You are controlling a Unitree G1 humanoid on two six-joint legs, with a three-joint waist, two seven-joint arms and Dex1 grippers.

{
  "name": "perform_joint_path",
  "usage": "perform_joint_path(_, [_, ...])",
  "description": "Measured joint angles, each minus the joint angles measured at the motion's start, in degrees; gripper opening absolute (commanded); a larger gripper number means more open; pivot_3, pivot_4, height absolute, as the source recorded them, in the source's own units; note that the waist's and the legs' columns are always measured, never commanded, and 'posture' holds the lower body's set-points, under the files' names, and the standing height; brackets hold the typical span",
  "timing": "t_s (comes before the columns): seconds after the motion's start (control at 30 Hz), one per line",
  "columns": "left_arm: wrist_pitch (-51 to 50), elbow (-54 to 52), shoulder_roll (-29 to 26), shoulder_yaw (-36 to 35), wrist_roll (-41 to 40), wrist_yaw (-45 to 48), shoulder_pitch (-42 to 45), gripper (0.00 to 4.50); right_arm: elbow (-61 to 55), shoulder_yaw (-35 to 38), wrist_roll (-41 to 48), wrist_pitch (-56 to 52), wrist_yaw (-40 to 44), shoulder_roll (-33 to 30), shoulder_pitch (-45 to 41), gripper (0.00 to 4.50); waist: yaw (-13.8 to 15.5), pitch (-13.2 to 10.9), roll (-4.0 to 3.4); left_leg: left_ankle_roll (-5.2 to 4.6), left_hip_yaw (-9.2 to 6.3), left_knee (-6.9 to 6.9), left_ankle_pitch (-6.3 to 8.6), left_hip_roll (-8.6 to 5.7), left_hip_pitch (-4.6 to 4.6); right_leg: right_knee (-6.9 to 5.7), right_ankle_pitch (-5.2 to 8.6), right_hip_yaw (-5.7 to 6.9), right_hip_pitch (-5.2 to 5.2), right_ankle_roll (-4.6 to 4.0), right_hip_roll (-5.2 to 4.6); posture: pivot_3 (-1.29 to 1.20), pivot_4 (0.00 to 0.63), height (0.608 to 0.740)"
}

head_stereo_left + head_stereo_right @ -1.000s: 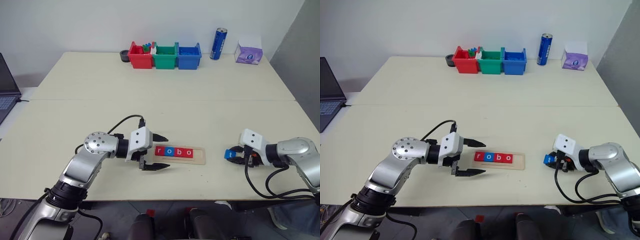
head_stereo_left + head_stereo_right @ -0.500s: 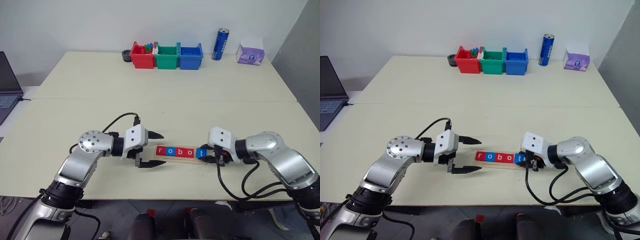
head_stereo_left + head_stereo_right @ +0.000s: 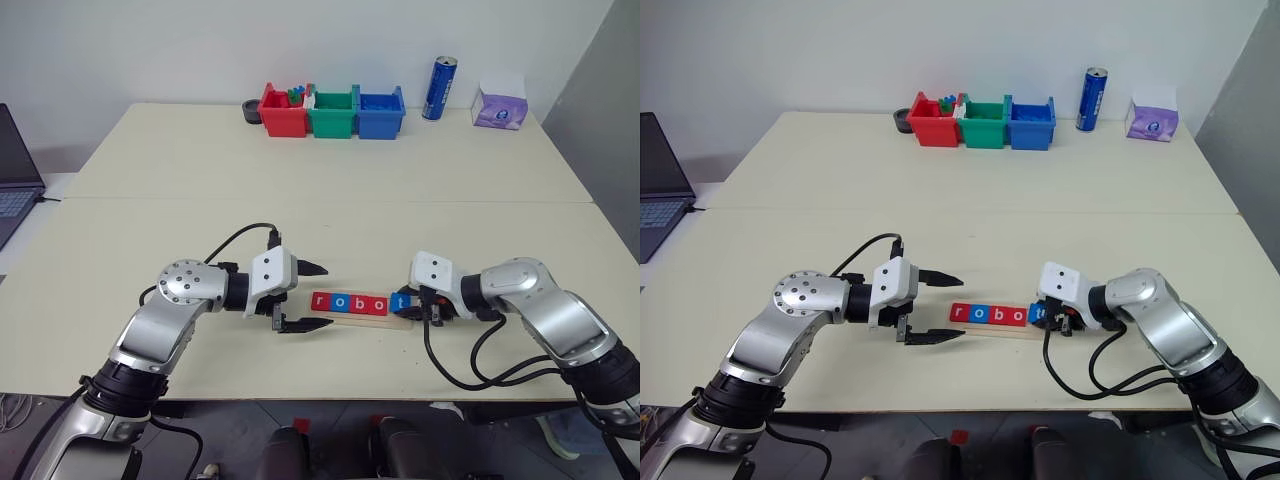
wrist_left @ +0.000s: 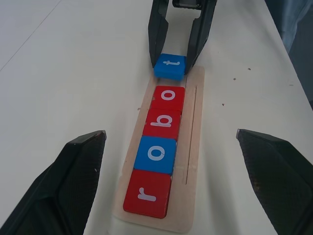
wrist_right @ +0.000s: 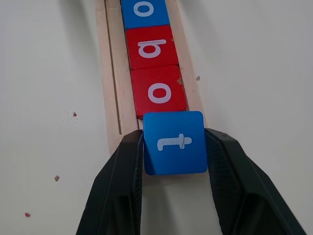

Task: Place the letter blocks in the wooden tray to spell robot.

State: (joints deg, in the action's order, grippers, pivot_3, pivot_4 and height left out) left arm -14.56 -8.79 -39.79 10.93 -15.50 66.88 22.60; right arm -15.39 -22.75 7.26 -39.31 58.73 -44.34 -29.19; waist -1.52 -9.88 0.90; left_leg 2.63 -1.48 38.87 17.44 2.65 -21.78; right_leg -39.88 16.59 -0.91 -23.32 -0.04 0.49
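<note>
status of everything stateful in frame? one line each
wooden tray: four of five spots filled, reads r-o-b-o
blue t block: clamped in right gripper at the tray's open end, next to the last o
right gripper: shut on the t block
left gripper: open, empty, beside the tray's r end
blue can: upright

Robot lab or test room, set up for tabletop trials.

Two plain cream tables [image 3: 330, 160] pushed together against a bare white wall [image 3: 200, 45]; a laptop [image 3: 15, 165] on a side desk at the left edge; red, green and blue bins [image 3: 333, 111] of small parts lined up at the back; a blue can [image 3: 437, 88] and a tissue pack [image 3: 497, 105] beside them; cabled robot arms over a spelling tray [image 3: 358, 306] of blocks [image 3: 348, 302].
</note>
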Motion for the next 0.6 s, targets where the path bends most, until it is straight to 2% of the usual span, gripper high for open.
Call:
perform_joint_path(0.4, [0.09, 0.0, 0.08, 0.0, 0.01, -0.06, -0.03, 4.5, 1.69, -0.64, -1.45, 1.27, 1.67, 0.29, -0.67, 1.46, 0.01, 0.0, 0.0, 0.0, 0.0, 0.0, 0.0, 0.0, 0.0, -0.01, 0.0, 0.0, 0.0, 0.0, 0.0, 0.0, 0.15, 0.74])
perform_joint_path(0.6, [0.22, 0.0, 0.09, 0.0, 0.01, -0.07, -0.17, 4.5, 1.72, -0.64, -1.48, 1.32, 2.2, 0.65, -0.67, 3.48, 0.0, 0.0, 0.0, 0.0, 0.0, 0.0, 0.0, 0.0, 0.0, -0.01, 0.0, 0.01, 0.0, 0.0, 0.0, 0.0, 0.15, 0.74])
